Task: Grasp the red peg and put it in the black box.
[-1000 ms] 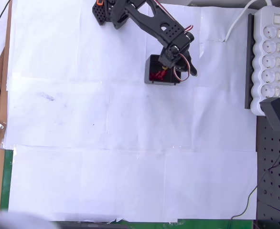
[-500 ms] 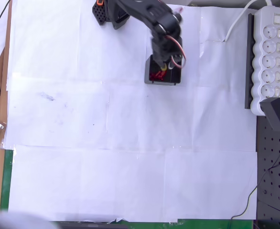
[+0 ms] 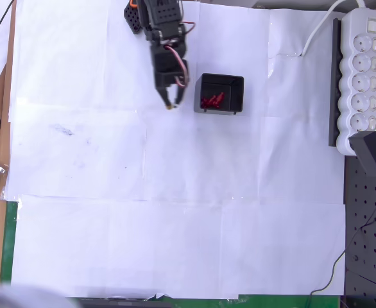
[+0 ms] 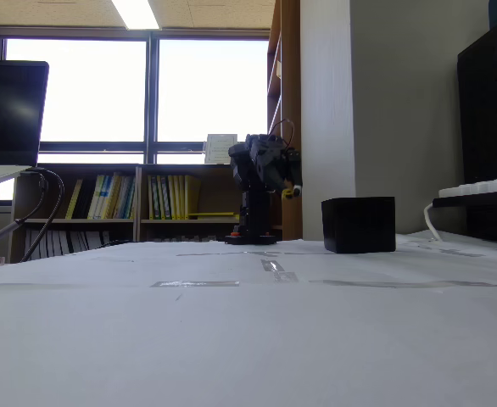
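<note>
- Because the black box [image 3: 219, 94] already contains a small cluster of red pegs [image 3: 211, 101], I judge that the carrying step is finished or nearly finished; I cannot tell one red peg from the others in the cluster.
- The box stands on the white paper sheet [image 3: 175, 224] near its far edge in the overhead view, somewhat right of the middle.
- The gripper [image 3: 169, 102] hangs over bare paper just beside the left wall of the box, not above its opening, so it cannot knock the pegs.
- No red is visible between the fingertips, so it probably holds nothing; whether the jaws are apart or together, I cannot tell.
- The white power strip [image 3: 361, 77] lies along the right edge, well apart from the box.
- In the fixed view the arm [image 4: 261, 191] stands behind and left of the box.
</note>
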`<state>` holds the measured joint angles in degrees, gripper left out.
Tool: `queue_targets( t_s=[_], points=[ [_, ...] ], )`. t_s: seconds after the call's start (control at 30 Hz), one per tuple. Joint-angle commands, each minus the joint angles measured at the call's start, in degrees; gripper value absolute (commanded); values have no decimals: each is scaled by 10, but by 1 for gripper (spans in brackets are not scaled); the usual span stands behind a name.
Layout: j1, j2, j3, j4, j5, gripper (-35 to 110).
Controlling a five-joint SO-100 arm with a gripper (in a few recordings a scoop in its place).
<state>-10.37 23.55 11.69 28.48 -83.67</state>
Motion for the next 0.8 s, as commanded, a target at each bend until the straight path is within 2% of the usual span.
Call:
queue_targets(
  t_s=[0.0,0.1,0.3,0.4,0.53,0.6,0.77],
  points=[
    [18,-144,-97,-11,-37,0],
    [34,-221,-151,25,-51,0],
    [60,-320,-151,222,-52,0],
    [94,-360,-151,361,-76,0],
    [89,-363,-151,405,-62,0],
    [115,-363,-151,460,-81,0],
    [126,-363,-152,495,-104,0]
  ],
)
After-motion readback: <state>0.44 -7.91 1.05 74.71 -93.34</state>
